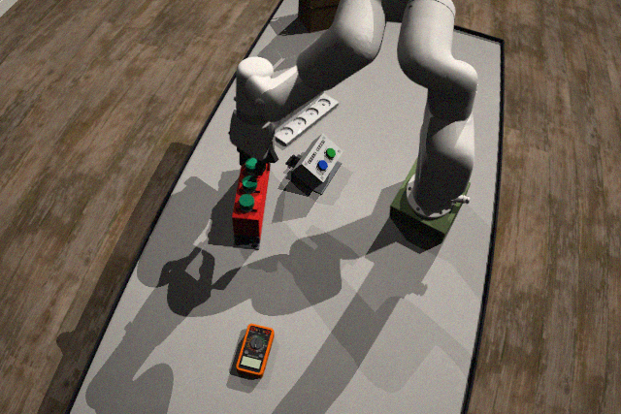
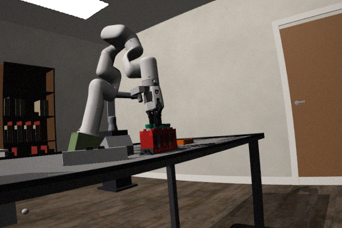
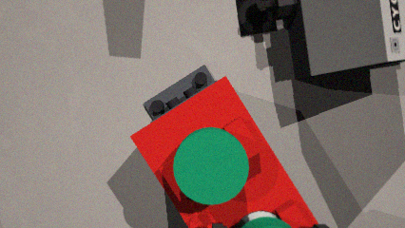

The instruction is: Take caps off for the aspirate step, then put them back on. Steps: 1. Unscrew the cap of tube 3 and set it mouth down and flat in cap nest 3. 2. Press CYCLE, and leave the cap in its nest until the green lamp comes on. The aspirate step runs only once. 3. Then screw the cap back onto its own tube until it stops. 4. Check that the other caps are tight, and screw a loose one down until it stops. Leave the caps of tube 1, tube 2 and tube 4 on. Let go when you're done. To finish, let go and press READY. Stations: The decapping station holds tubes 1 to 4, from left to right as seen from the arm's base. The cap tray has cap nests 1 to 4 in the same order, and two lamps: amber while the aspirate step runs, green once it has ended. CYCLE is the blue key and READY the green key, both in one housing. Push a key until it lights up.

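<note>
Straddling the cap of tube 3 (image 1: 250,164) without clamping it, the gripper (image 2: 154,119) stands half open over the red decapping station (image 1: 245,226) near the table's long left edge as seen from above. The cap sits on its tube, and every nest of the cap tray (image 1: 307,116) looks vacant. I judge step 1 unfinished, with CYCLE, recapping, checks and READY all left.

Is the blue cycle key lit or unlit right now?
Unlit, it seems: the blue key looks plain matte, no glow, like the green key.
</note>
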{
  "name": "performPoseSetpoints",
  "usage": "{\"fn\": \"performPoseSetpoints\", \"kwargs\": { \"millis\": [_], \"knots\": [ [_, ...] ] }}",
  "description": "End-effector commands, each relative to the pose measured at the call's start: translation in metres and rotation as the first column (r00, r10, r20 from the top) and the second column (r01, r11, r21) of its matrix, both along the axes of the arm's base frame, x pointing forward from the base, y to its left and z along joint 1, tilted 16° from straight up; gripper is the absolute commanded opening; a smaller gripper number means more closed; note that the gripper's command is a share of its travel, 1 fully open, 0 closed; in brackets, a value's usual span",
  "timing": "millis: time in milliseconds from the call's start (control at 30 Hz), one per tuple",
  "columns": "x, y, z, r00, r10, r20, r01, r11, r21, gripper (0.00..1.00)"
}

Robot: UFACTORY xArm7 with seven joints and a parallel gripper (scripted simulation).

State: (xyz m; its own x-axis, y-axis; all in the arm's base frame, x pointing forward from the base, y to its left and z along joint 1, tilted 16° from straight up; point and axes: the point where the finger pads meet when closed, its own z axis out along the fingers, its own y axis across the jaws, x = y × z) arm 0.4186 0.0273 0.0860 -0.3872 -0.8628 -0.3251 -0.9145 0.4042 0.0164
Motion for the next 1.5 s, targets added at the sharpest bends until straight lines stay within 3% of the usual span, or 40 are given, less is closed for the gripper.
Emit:
{"fn": "performPoseSetpoints", "kwargs": {
  "millis": [0,200,233,700,967,1167,1233,1467],
  "knots": [
    [0.0014,-0.0006,0.0014,0.977,-0.199,-0.080,0.198,0.980,-0.026,0.46],
    [0.0014,-0.0006,0.0014,0.977,-0.199,-0.080,0.198,0.980,-0.026,0.46],
    [0.0014,-0.0006,0.0015,0.977,-0.199,-0.080,0.198,0.980,-0.026,0.00],
    [0.0014,-0.0006,0.0015,0.977,-0.199,-0.080,0.198,0.980,-0.026,0.00],
    [0.0014,-0.0006,0.0017,0.983,0.181,0.026,-0.179,0.982,-0.063,0.00],
    [0.0014,-0.0006,0.0019,0.886,0.454,0.091,-0.443,0.889,-0.115,0.00],
    [0.0014,-0.0006,0.0019,0.886,0.454,0.091,-0.443,0.889,-0.115,0.00],
    [0.0014,-0.0007,0.0021,0.676,0.723,0.145,-0.697,0.690,-0.195,0.00]
  ]
}}
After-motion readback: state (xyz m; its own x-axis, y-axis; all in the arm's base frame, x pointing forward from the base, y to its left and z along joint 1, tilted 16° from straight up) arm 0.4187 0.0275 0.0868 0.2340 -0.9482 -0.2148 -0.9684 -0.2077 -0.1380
